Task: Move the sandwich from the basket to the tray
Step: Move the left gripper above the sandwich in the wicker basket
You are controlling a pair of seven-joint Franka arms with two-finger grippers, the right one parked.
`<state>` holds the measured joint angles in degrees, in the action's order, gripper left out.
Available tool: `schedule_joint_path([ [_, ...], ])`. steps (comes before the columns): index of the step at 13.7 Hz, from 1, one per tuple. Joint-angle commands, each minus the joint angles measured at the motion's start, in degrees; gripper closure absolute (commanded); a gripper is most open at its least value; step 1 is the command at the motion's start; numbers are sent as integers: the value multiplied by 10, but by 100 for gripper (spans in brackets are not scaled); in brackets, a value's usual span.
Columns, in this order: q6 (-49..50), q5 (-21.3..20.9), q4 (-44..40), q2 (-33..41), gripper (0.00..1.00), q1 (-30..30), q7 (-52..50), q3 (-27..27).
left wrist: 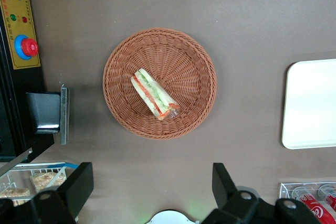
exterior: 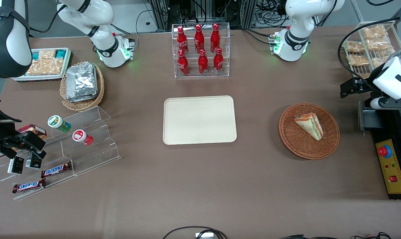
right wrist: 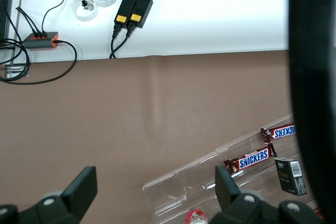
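The sandwich [exterior: 309, 125], a clear-wrapped triangular wedge with orange and green filling, lies in the round reddish-brown wicker basket [exterior: 309, 147] toward the working arm's end of the table. The cream tray [exterior: 199, 120] sits bare at mid-table, beside the basket. My left gripper [exterior: 353, 87] hangs high above the table, a little farther from the front camera than the basket and clear of it. In the left wrist view the gripper [left wrist: 152, 182] is open, with nothing between its fingers [left wrist: 79, 184]. That view also shows the sandwich [left wrist: 154, 94], the basket [left wrist: 194, 61] and the tray's edge [left wrist: 312, 103].
A clear rack of red cola bottles [exterior: 201, 49] stands farther from the front camera than the tray. A black-and-yellow control box [exterior: 391, 166] and a wire snack rack [exterior: 372, 46] flank the basket. A tan basket of foil packs [exterior: 82, 84] and an acrylic stand [exterior: 71, 142] lie toward the parked arm's end.
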<state>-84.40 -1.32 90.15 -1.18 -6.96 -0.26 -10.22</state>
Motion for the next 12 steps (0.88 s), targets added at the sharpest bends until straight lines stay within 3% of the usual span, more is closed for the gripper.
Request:
schedule_joint_path([
  [1, 13, 7, -4, 5, 0, 0, 10, 2],
  [6, 7, -7, 6, -8, 0, -2, 2, 5],
  [8, -41, -33, 66, -4, 0, -1, -13, 5],
  [12, -182, -35, 218, 21, 0, -3, -69, 5],
])
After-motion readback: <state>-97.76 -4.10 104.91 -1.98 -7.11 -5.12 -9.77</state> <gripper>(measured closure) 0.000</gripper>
